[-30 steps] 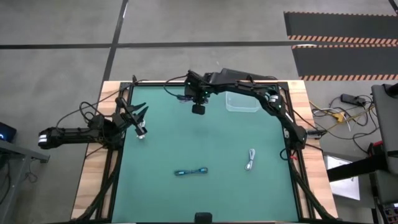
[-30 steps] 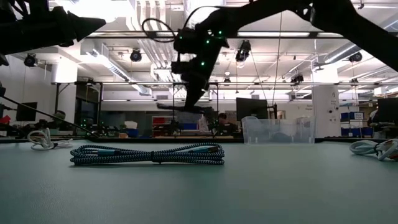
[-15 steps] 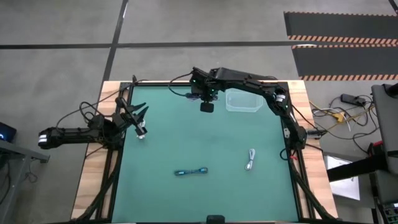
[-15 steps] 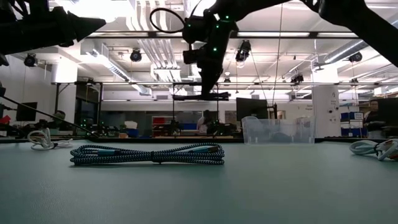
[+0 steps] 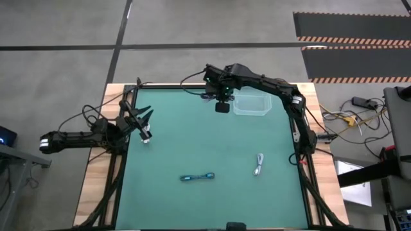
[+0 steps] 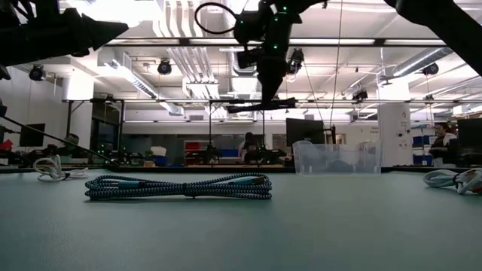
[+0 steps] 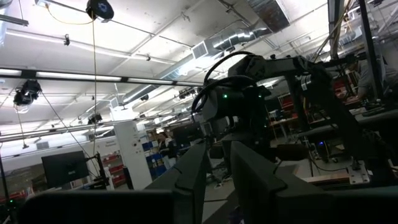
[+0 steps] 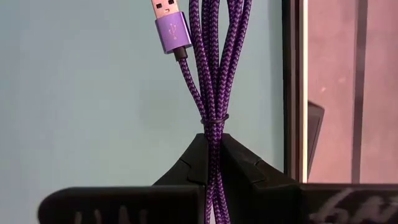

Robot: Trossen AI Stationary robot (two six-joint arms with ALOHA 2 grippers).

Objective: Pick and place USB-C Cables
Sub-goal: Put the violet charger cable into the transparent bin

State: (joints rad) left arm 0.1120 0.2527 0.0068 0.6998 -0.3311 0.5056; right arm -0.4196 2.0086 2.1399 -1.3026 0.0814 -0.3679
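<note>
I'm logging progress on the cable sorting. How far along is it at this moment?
Nothing looks delivered yet: no cable can be made out in the clear bin. In hand: the right gripper is shut on a purple braided cable, lifted beside the bin. Left: the teal-blue cable and the white-grey cable lie on the green mat. The left gripper waits at the mat's left edge.

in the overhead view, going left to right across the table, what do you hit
left gripper at the left edge → teal-blue cable → right gripper holding the purple cable → clear bin, with the white-grey cable nearer the front
</note>
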